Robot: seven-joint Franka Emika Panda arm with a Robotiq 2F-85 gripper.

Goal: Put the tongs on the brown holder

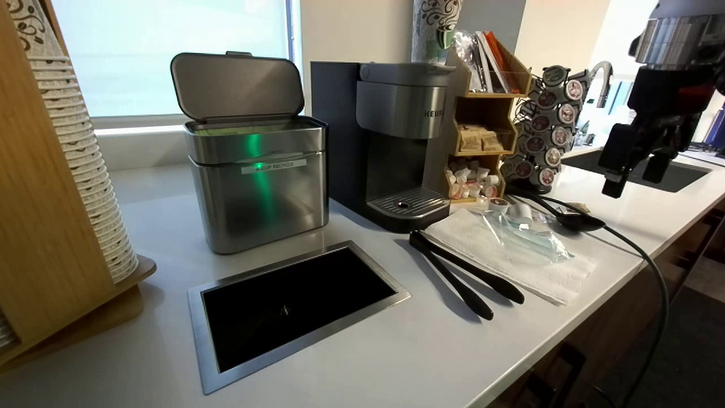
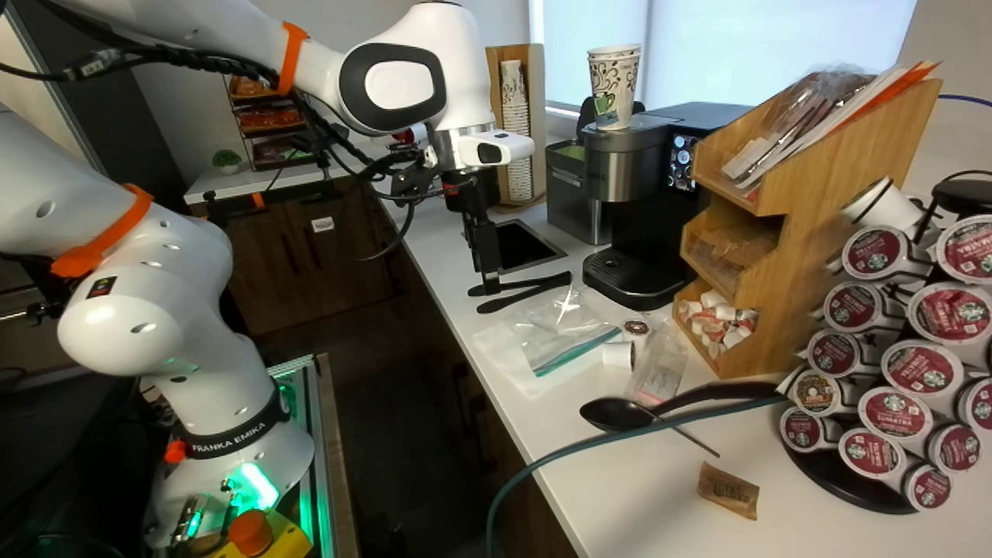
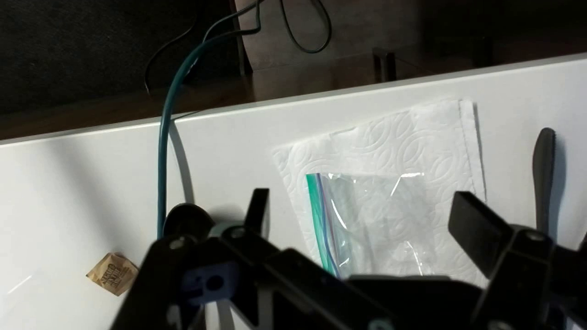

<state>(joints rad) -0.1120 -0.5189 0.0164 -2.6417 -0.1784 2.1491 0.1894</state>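
The black tongs [image 1: 476,270] lie on the white counter, arms slightly spread. Their joined end is near the coffee machine's base and the free ends point to the counter's front edge. They also show in an exterior view [image 2: 523,294], and one arm shows at the right of the wrist view [image 3: 544,178]. The brown holder [image 2: 837,194] stands beside the coffee machine. Its compartments hold wrapped cutlery, packets and creamer cups; it also shows in an exterior view [image 1: 487,97]. My gripper [image 3: 360,206] is open and empty, pointing down above the counter [image 1: 634,178], apart from the tongs.
A paper towel [image 3: 376,137] and zip bag [image 3: 380,224] lie beside the tongs. A recessed opening [image 1: 195,317], steel bin [image 1: 266,209] and coffee machine [image 1: 402,113] are near. A black spoon [image 2: 620,413], green cable [image 2: 542,461] and pod rack [image 2: 899,411] are farther along.
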